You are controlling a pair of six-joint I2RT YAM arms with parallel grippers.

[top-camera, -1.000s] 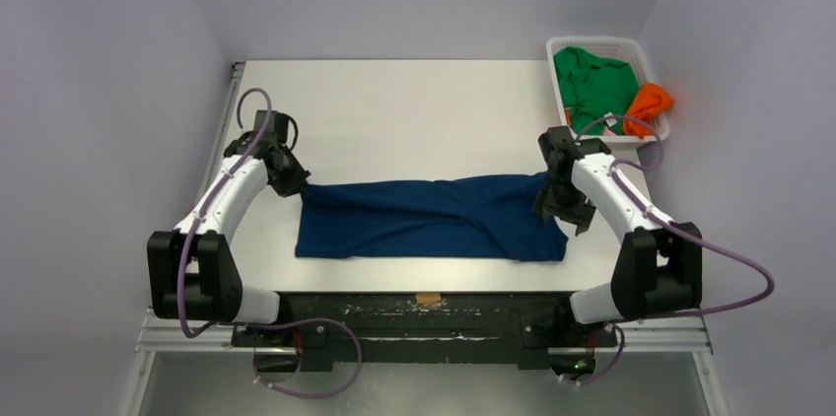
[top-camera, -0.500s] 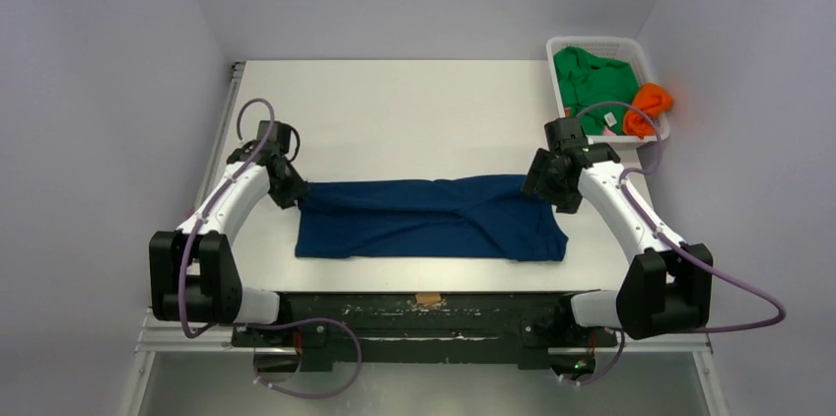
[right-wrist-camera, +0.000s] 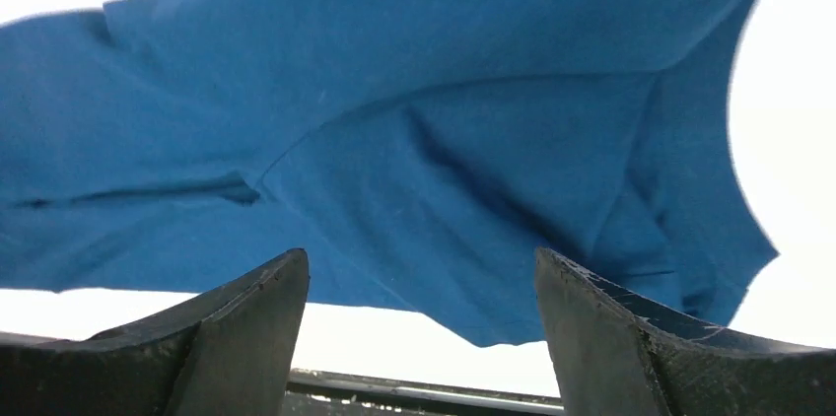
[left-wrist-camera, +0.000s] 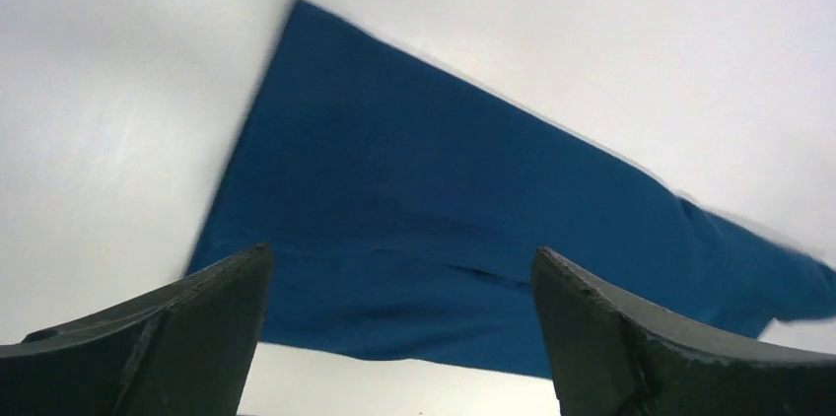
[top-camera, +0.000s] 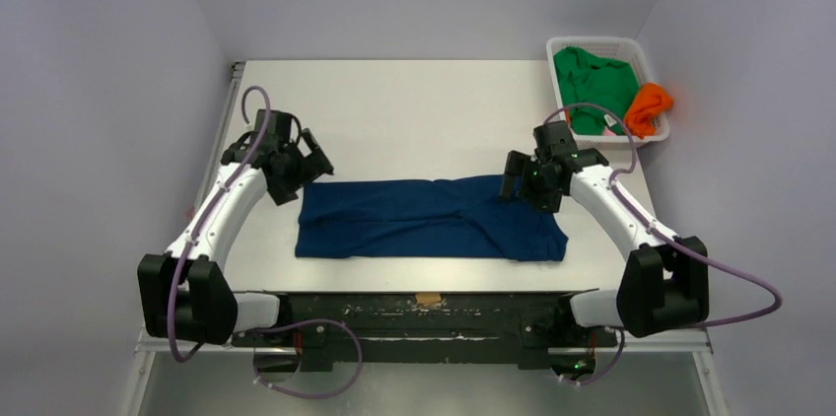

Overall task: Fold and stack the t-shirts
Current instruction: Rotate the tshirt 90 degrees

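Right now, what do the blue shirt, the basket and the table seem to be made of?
Blue shirt: soft matte cloth, probably cotton knit; it creases and lies limp.
Basket: white plastic, likely; its walls are an open lattice.
Table: smooth pale top, perhaps laminate or painted metal; I cannot tell which.

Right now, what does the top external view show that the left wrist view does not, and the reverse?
Only the top external view shows the white basket at the table's far right corner, holding the green shirt and the orange shirt. It also shows both arms, with the right gripper near the right end of the dark blue shirt. Only the left wrist view shows the left gripper close up, its fingers spread wide with nothing between them. Both show the dark blue shirt lying flat on the table as a long folded band.
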